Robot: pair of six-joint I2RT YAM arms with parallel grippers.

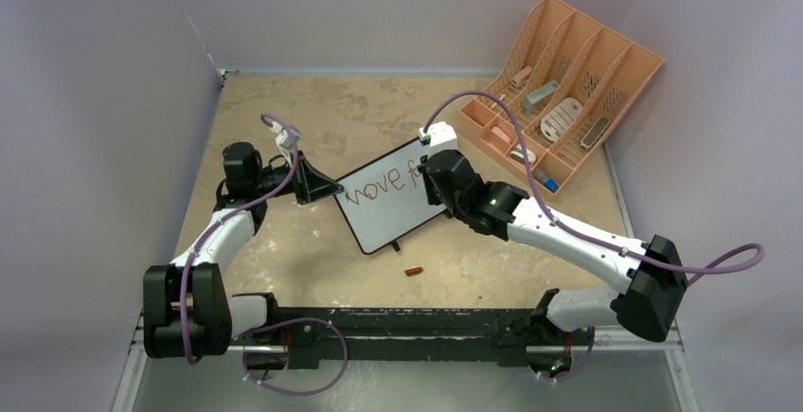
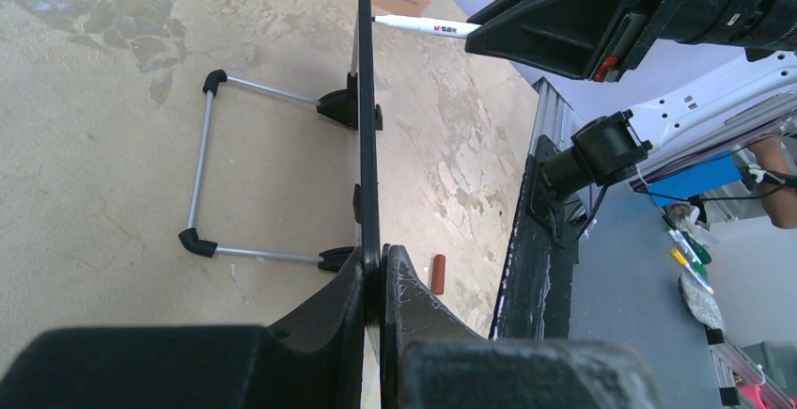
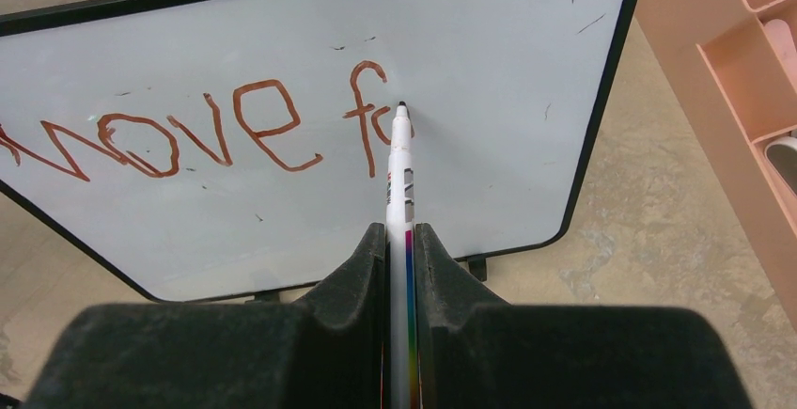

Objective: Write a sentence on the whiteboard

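The left arm (image 1: 223,232) rises from its base at 7 o'clock and bends inward, so that the left gripper (image 2: 379,263) meets the whiteboard (image 1: 393,208) at the board's 9 o'clock edge. Its fingers are closed on the thin black frame, one on each face. The board stands tilted near the middle of the table (image 1: 284,109), propped on a wire stand (image 2: 200,166) behind it.

The right arm (image 1: 568,232) stretches from its base at 4 o'clock in a long, low line toward the centre. The right gripper (image 3: 401,240) is over the board's 2 o'clock part. Its fingers are pressed tight on a white marker (image 3: 402,174), and the marker's dark tip touches the white surface. Red-brown letters reading "move f" run across the board, with a partly drawn letter just beside the tip.

At 6 o'clock from the board, a small red-brown cylinder (image 1: 414,271) lies on the table, apart from the frame.

A peach slotted organizer (image 1: 625,99) lies at 2 o'clock on the table. Several small things rest in its compartments, among them a white oval piece (image 1: 561,116) and a grey bar (image 1: 597,132). I cannot tell what they are.
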